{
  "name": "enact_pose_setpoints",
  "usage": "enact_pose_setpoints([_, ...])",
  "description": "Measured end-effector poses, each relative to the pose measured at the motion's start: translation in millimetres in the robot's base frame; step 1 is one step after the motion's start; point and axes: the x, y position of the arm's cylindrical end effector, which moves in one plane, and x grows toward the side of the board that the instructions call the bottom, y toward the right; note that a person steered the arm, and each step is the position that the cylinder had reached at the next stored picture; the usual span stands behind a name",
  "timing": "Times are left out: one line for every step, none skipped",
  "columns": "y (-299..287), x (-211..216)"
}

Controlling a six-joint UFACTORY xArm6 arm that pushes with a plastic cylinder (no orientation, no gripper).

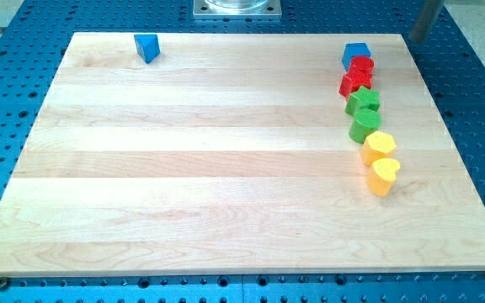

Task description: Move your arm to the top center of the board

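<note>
We are looking at our rod at the view's top right corner, where it is entering the frame as a grey shaft; my tip is sitting just off the board's top right corner, over the blue perforated table. The tool is a bare rod, so it is neither spread nor pinching anything; it is touching no block.

Toward the view's left of the tip, just beside it, a column of blocks is running down the board: a blue cube, a red block, a red star, a green star, a green block, a yellow block and a yellow heart. Far off to the left, a blue triangular block is standing alone near the top edge.

Our goal, the top centre of the board, is lying well to the tip's left, about midway between the blue cube and that triangular block. We are judging that a good move is sliding leftward along the top edge, keeping above the blue cube so nothing gets nudged.

We are seeing no containers here.
</note>
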Motion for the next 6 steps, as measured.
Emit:
enact_pose_setpoints([-29.2, -8.5])
enact_pose_setpoints([-71.0, -8.6])
enact_pose_setpoints([-114.5, -7.6])
enact_pose_setpoints([-192.5, -7.4])
enact_pose_setpoints([-275.8, -6.9])
enact_pose_setpoints([-335.7, -7.2])
